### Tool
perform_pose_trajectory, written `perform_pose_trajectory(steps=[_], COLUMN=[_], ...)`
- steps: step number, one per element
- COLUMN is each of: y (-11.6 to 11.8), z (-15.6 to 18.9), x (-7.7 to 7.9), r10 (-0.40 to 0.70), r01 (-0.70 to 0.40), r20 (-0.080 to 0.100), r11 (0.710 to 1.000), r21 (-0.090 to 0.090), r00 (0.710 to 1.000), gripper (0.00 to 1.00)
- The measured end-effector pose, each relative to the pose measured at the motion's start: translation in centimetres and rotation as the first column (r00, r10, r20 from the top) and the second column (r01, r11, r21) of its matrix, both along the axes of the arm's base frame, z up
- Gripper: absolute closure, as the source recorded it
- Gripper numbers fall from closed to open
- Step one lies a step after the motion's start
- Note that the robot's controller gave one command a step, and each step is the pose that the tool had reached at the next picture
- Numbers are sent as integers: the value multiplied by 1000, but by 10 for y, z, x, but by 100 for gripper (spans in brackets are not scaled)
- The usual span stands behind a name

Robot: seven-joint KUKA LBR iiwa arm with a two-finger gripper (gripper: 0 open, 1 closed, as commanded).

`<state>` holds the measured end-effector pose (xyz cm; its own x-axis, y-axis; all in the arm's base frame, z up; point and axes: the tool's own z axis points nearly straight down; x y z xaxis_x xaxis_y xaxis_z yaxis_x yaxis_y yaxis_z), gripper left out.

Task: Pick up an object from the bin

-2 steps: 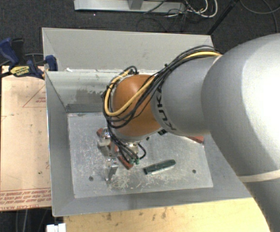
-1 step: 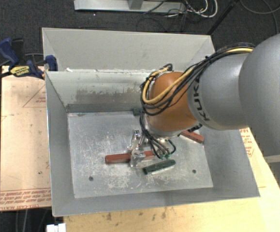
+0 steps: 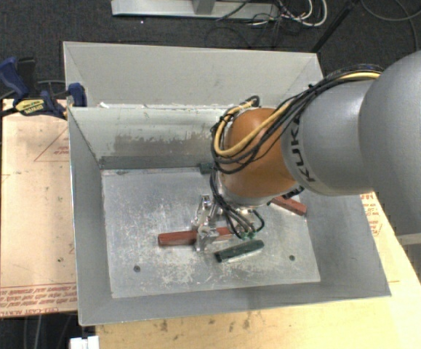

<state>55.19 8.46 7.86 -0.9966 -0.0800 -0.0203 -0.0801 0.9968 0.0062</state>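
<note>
My gripper (image 3: 204, 230) is low in the middle of the bin, down on a flat red-brown stick (image 3: 175, 238) that lies lengthwise on the floor. The stick's left part juts out to the left of the gripper, and its right end shows just right of the metal. Just right of and below the gripper lies a dark green marker (image 3: 241, 250), tilted slightly and close to the gripper but apart from it. A second red-brown piece (image 3: 291, 206) pokes out from under the arm at the right.
The arm's orange cover and its cables hang over the bin's middle and right and hide the floor beneath. Sloped grey walls close the bin in on all sides. The floor to the left is scuffed bare metal.
</note>
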Motion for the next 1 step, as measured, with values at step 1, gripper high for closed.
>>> perform_pose_trajectory(steps=[1], y=[7], z=[145], x=[4], r10=[-21], r01=[21], r20=[-15], r11=[1000], r21=[-6], r00=[1000], gripper=[100])
